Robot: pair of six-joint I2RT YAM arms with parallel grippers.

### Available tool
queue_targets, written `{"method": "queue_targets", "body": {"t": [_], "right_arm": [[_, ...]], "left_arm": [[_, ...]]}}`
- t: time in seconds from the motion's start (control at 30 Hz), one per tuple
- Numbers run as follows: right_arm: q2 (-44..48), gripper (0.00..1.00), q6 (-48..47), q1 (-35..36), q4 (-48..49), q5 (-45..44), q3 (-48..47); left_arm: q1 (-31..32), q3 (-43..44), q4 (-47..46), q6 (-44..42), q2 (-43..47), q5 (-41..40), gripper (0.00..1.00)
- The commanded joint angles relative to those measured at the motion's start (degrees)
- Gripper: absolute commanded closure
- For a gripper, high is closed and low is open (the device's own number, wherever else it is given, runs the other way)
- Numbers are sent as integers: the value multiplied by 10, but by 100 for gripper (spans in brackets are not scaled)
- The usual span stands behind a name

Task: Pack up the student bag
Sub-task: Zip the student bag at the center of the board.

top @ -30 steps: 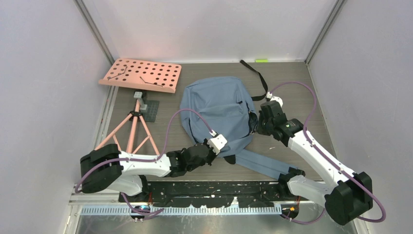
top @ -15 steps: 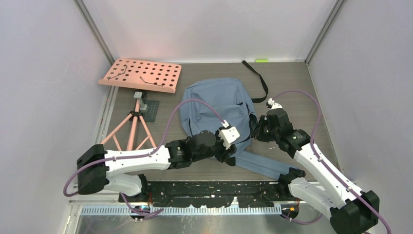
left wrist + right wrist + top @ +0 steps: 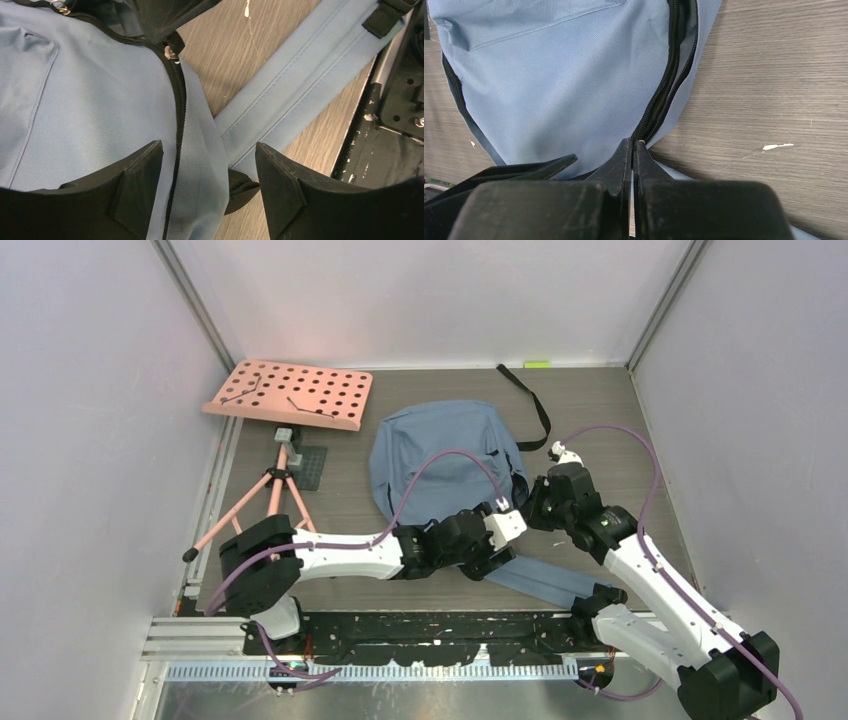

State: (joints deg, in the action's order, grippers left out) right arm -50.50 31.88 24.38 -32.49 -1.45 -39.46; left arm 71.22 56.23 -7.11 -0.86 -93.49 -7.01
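Observation:
The student bag (image 3: 440, 455) lies flat mid-table, blue-grey with a black zipper (image 3: 671, 75) partly parted along its right edge. My right gripper (image 3: 634, 142) is shut on the zipper pull (image 3: 170, 51) at the bag's near-right corner (image 3: 527, 508). Just left of it, my left gripper (image 3: 207, 150) stands open over the bag's near edge (image 3: 497, 552). The zipper line and a fold of fabric run between its fingers, and nothing is gripped.
A padded blue shoulder strap (image 3: 545, 580) trails toward the near-right rail. A black webbing strap (image 3: 530, 405) lies behind the bag. A pink perforated board (image 3: 290, 395) on a tripod (image 3: 265, 505) stands at the left. The black mounting rail (image 3: 395, 100) borders the near edge.
My left arm swung right along the bag's near edge and its gripper opened. My right gripper, still shut, drew slightly nearer and the bag's right side shifted with it.

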Motion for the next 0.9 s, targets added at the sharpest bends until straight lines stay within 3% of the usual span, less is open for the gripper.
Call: {"method": "queue_targets", "body": {"t": [0.0, 0.27, 0.47, 0.63, 0.87], "right_arm": [[12, 99, 7, 2, 10, -13, -17], [4, 100, 9, 2, 16, -10, -14], [3, 100, 6, 2, 16, -36, -21], [-41, 100, -10, 2, 2, -104, -70], [-127, 100, -28, -2, -20, -182, -113]], "left_arm": [[-8, -7, -76, -7, -1, -43, 31], [-13, 12, -94, -17, -20, -44, 36], [-25, 7, -110, -12, -47, -30, 58], [-26, -6, -115, 5, -42, -13, 98], [-23, -50, -117, 51, -28, -2, 100]]}}
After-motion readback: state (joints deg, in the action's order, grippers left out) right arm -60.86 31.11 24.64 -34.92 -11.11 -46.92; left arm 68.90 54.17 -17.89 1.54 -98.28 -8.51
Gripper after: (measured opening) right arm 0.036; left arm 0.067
